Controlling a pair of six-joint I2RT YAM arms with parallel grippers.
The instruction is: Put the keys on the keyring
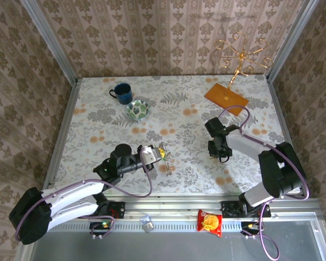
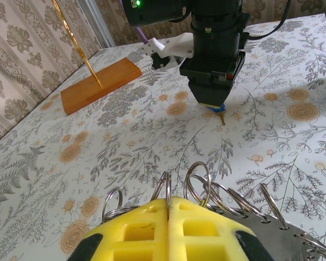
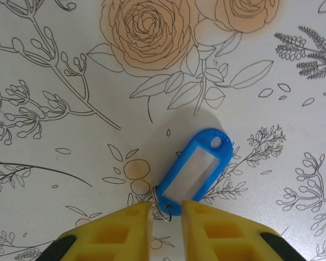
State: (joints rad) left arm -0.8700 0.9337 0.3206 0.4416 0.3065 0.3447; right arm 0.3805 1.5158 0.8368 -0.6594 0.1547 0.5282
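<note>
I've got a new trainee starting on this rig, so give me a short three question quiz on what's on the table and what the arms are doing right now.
1. True or false: the left end effector is open.
2. What colour is the tag whose end sits between the right end effector's fingers? A green, B blue, C red.
3. What stands on the orange wooden base at the far right?

Key: 1 false, it is shut on the keyring. 2 B. 3 a gold wire stand.
</note>
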